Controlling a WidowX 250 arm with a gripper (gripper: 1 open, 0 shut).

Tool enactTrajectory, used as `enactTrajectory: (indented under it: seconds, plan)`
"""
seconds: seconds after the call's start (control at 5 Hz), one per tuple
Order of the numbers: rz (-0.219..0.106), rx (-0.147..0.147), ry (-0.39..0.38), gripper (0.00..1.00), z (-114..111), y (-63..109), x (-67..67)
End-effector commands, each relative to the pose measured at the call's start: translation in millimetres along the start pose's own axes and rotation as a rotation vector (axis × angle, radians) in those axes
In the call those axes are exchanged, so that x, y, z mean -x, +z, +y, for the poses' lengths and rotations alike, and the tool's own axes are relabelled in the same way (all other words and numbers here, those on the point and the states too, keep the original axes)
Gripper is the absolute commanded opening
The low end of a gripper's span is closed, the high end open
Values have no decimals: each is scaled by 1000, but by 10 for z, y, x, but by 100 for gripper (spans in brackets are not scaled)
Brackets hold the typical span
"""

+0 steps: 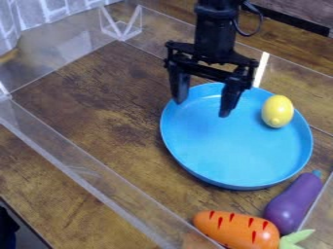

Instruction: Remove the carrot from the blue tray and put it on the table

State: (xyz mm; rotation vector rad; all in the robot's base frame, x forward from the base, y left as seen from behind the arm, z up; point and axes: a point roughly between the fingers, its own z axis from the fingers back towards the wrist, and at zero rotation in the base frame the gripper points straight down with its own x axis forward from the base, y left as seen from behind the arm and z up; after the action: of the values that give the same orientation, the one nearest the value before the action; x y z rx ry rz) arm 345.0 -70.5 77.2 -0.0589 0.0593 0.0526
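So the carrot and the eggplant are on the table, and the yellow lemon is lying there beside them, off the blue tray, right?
Not quite: the camera view shows the lemon on the blue tray; the carrot and eggplant are on the table.

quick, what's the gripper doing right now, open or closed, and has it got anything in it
Gripper: open, fingers apart, nothing held between them.
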Motion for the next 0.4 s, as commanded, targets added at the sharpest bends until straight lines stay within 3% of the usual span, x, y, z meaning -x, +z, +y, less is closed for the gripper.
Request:
enactTrajectory:
  seconds: [0.0,0.2]
  plan:
    - [-78,26,-32,100,-207,149,-157]
    - [-97,38,-12,100,-300,124,-245]
